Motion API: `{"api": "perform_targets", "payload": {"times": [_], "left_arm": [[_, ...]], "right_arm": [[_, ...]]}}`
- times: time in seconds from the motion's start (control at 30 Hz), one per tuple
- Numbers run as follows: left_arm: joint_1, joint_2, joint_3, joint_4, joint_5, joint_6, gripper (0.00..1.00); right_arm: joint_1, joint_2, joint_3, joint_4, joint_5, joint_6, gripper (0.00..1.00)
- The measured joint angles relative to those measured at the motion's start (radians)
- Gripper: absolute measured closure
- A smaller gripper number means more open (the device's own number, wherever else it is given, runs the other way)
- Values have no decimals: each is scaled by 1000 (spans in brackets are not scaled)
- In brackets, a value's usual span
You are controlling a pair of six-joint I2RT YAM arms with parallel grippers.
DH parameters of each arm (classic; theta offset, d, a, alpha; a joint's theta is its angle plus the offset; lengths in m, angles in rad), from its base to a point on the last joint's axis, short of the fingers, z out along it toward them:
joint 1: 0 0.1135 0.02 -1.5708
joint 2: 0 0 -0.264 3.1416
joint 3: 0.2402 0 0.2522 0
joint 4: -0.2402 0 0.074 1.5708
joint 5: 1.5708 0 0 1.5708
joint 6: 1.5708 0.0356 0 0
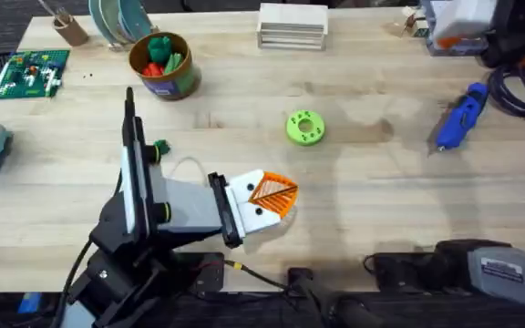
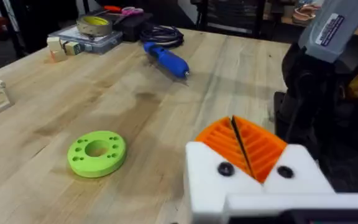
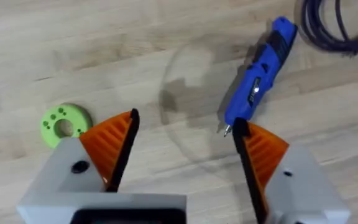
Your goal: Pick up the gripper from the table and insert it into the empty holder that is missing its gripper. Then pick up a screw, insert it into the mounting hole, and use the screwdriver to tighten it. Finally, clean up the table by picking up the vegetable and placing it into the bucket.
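Left gripper [image 1: 276, 196] low over near-centre table [image 1: 381, 182], orange pads pressed together, nothing between. Right gripper [image 3: 182, 152] spread apart, empty, above screwdriver [image 3: 257, 84]. Screwdriver lying at right, beside dark cable [image 1: 518, 91]. Bucket [image 1: 162, 66] far left, toys inside. Vegetable [image 1: 160, 148] on table nearer than bucket. Green disc [image 1: 304, 128] centre.
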State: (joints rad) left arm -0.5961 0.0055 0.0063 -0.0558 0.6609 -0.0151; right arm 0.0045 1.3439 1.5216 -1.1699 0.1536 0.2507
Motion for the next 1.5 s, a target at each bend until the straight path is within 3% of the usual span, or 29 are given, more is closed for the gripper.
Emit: {"api": "perform_targets", "payload": {"times": [0.27,0.5,0.83,1.2,1.5], "left_arm": [[0,0,0,0,0,0,996],[0,0,0,0,-5,0,996],[0,0,0,0,-19,0,996],[0,0,0,1,-22,0,996],[0,0,0,1,-22,0,996]], "right_arm": [[-188,17,-194,175,-20,82,11],[-312,135,-208,348,-20,116,9],[-351,323,-208,443,-20,143,10],[-421,405,-208,487,-21,165,10],[-469,470,-208,494,-105,97,10]]}}
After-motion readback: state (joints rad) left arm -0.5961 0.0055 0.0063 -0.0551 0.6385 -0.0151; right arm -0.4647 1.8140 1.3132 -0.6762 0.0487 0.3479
